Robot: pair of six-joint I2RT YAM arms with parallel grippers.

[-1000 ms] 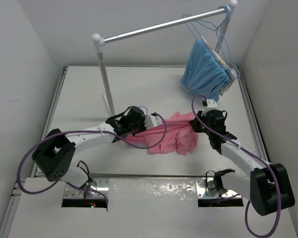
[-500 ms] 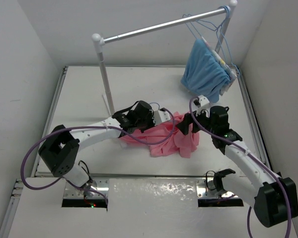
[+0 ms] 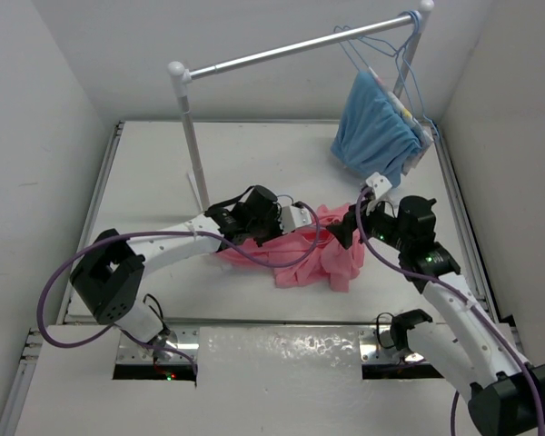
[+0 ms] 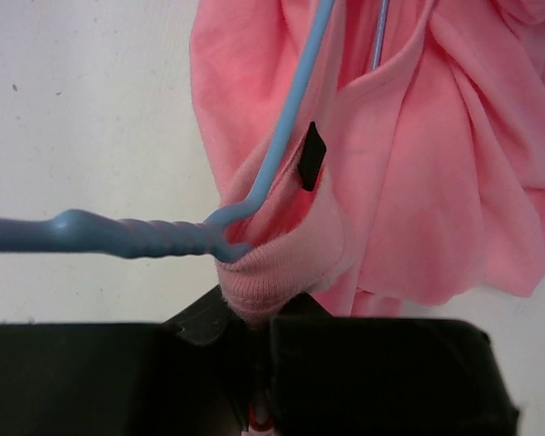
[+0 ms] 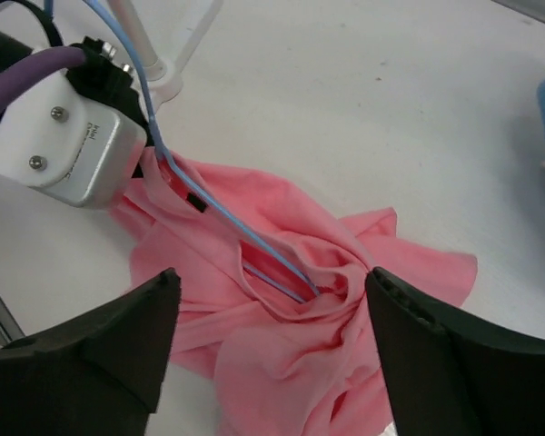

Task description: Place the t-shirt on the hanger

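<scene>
- The salmon-pink cotton t-shirt [image 3: 331,259] lies crumpled on the white tabletop [image 3: 154,182] between the two arms. The thin light-blue wire hanger [image 4: 282,136] runs in through its neck opening.
- The left fingers [image 4: 345,363] are clamped on the ribbed neckband [image 4: 272,272], just beside the hanger's twisted neck. That grip looks worth holding, since it pins the opening against the wire.
- The right fingers [image 5: 454,354] stand wide apart above the bunched cloth, gripping nothing.
- The step in hand, as I judge it, is taking hold of the fabric to draw a shoulder over the hanger's arm.
- It is best to come down on a single layer near where the wire disappears, not on the thick fold in the middle. Pinch cloth alone, never the wire.
- Pull outward along the wire, gently. A hard tug could drag the neckband from the left fingers or slide the hanger out of the collar.
- Folds hide how far the hanger reaches inside.
</scene>
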